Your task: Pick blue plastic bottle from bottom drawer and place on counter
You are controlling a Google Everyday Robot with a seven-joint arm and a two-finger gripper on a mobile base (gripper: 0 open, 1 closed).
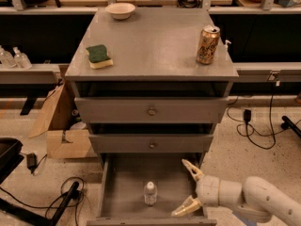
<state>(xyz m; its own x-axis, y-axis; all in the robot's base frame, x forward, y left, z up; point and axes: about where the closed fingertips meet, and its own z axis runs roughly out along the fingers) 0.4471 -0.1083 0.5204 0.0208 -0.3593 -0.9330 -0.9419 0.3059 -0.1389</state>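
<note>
Jaws of the gripper (179, 188) stand wide apart, holding nothing; one pale finger (191, 169) points up toward the back of the drawer, the other (186, 207) slants down toward its front edge; the gripper sits at the right side of the bottom drawer (123, 182), at the end of a white arm (256, 199) that enters from the lower right corner. The drawer is pulled out, its grey floor in plain sight; the blue plastic bottle (150, 193) stands upright on that floor, about midway across and toward the front, just left of the gripper and apart from it; the open fingers face the bottle, yet neither touches it. Above the drawer are two slightly open drawers, the upper (117, 111) and the lower (122, 144), each with a small round knob. On the bench (150, 46), the grey top of the cabinet, a gold soda can (208, 44) stands near the right edge; a green sponge (99, 56) lies near the left edge; a pale bowl (120, 10) sits at the back, left of centre; all three are well apart. Left of the cabinet, a cardboard box (66, 138) rests on the floor; dark cables (51, 206) trail across the floor at lower left.
</note>
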